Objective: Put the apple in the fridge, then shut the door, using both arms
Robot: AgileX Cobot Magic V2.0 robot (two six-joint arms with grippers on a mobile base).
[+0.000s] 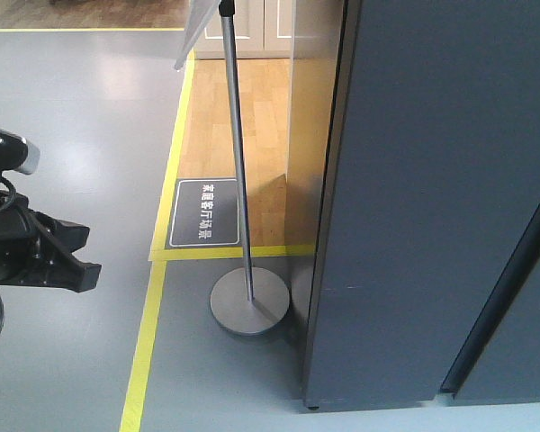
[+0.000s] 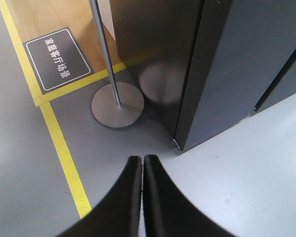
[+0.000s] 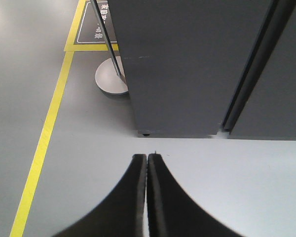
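The right gripper [image 3: 147,160] is pointing down at the pale grey floor [image 3: 227,182] with its two black fingers [image 3: 160,197] lying pressed together, holding nothing. Ahead of it the dark grey fridge [image 3: 182,64] is standing shut, a black vertical seam running down its right part. A yellow line [image 3: 42,143] is crossing the floor at left, and a round stand base [image 3: 108,79] is sitting just beside the fridge's left corner.

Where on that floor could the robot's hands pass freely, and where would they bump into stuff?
Freest: the grey floor left of the yellow tape line, and the pale floor in front of the dark cabinet. Crowded: the corner by the cabinet, where the sign stand's round base and pole sit close to its side. Left hand and right hand are both shut, holding nothing.
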